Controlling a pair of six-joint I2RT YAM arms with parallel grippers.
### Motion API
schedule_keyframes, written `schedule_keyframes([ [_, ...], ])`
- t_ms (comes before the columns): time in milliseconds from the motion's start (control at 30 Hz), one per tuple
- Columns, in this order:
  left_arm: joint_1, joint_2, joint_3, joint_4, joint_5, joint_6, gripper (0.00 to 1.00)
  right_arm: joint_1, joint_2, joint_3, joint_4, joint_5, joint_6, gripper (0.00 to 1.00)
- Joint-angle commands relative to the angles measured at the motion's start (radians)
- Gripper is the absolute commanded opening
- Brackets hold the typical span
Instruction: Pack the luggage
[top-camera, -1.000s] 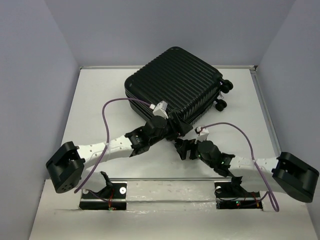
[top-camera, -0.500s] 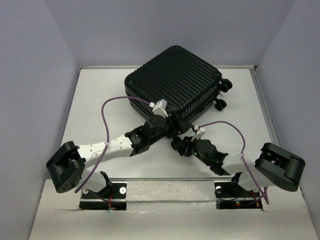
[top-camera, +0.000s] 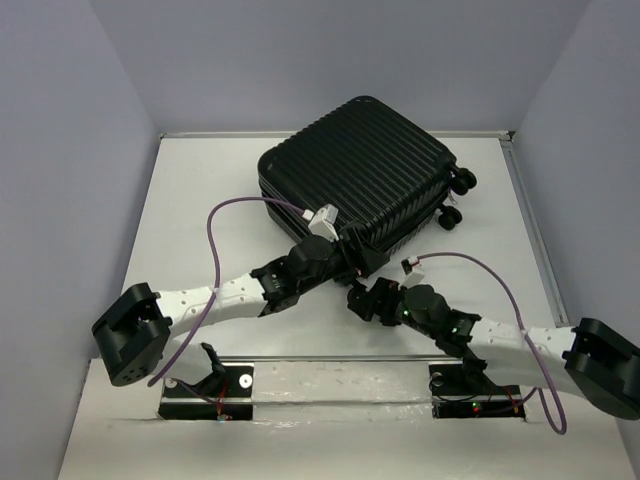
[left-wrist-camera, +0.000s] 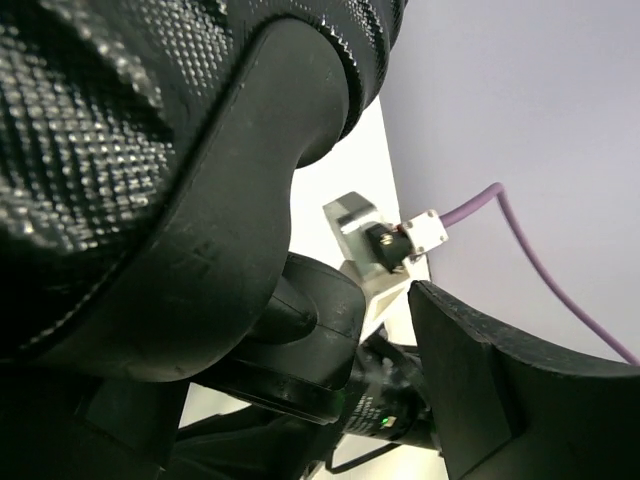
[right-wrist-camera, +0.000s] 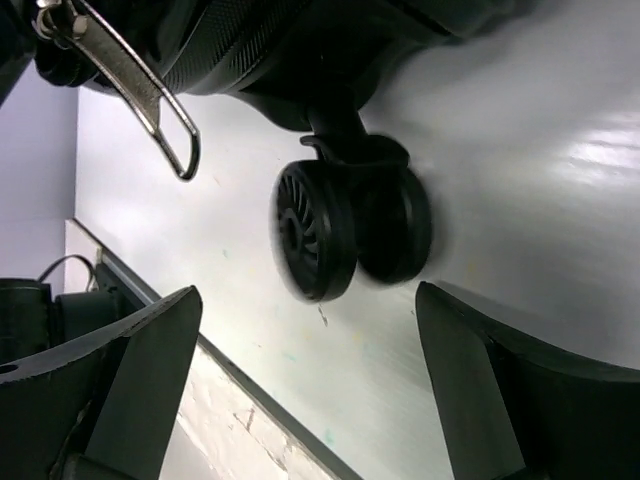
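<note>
From above: closed luggage (top-camera: 365, 165) lying flat on the tabletop (top-camera: 190, 200), toward the far side, wheels to the right. Against its near corner, left fingers (top-camera: 352, 256), probably to steady or shove the shell. Just in front and low, right fingers (top-camera: 358, 298).

From the left wrist: only one finger visible, with textured shell crowding the other side. Not clamped.

From the right wrist: fingers spread wide, pinching nothing. Caster wheel (right-wrist-camera: 315, 230) beyond the gap, likely lining up on that corner.
</note>
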Motion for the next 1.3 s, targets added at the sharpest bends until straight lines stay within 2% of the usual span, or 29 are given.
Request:
schedule_keyframes([
  [0, 0.010, -0.018, -0.005, 0.093, -0.019, 0.024, 0.94, 0.009, -0.137, 0.016, -0.170, 0.065, -0.026, 0.93],
  [133, 0.010, -0.016, -0.006, 0.095, -0.014, 0.030, 0.94, 0.009, -0.214, 0.047, -0.225, 0.102, -0.167, 0.91],
  [267, 0.010, -0.022, -0.023, 0.089, -0.005, 0.031, 0.97, 0.009, -0.219, 0.082, -0.256, 0.094, -0.250, 0.91],
  [300, 0.010, -0.024, -0.026, 0.081, -0.002, 0.031, 0.97, 0.009, -0.217, 0.087, -0.259, 0.094, -0.261, 0.84],
  [433, 0.010, -0.024, -0.029, 0.047, -0.017, 0.040, 0.96, 0.009, -0.214, 0.113, -0.291, 0.080, -0.305, 0.73],
  [500, 0.010, -0.015, -0.018, 0.041, -0.025, 0.041, 0.92, 0.009, -0.216, 0.121, -0.296, 0.078, -0.347, 0.73],
  [600, 0.010, 0.002, -0.002, 0.053, -0.048, 0.036, 0.78, 0.009, -0.252, 0.118, -0.215, 0.134, -0.442, 0.72],
  [667, 0.008, 0.002, -0.003, 0.085, -0.059, 0.030, 0.64, 0.000, -0.285, 0.086, -0.123, 0.146, -0.523, 0.69],
  [700, 0.008, -0.001, -0.009, 0.098, -0.065, 0.024, 0.48, 0.000, -0.300, 0.075, -0.035, 0.146, -0.546, 0.62],
  [767, 0.008, -0.010, -0.008, 0.110, -0.070, 0.025, 0.35, -0.015, -0.320, 0.066, 0.029, 0.152, -0.603, 0.50],
  [833, 0.008, -0.010, -0.003, 0.109, -0.067, 0.033, 0.24, -0.038, -0.302, 0.084, 0.057, 0.171, -0.625, 0.44],
  [900, 0.007, -0.010, -0.002, 0.110, -0.063, 0.034, 0.18, -0.092, -0.243, 0.110, 0.078, 0.103, -0.640, 0.39],
  [967, 0.005, -0.008, -0.003, 0.110, -0.060, 0.033, 0.08, -0.130, -0.202, 0.122, 0.092, 0.034, -0.631, 0.41],
  [1033, 0.002, -0.011, -0.005, 0.110, -0.059, 0.031, 0.06, -0.172, -0.161, 0.127, 0.095, 0.011, -0.623, 0.45],
  [1100, 0.002, -0.019, -0.009, 0.110, -0.062, 0.034, 0.06, -0.233, -0.153, 0.122, 0.098, -0.075, -0.608, 0.45],
  [1267, -0.004, -0.019, -0.012, 0.127, -0.062, 0.034, 0.06, -0.279, -0.131, 0.127, 0.106, -0.222, -0.589, 0.53],
])
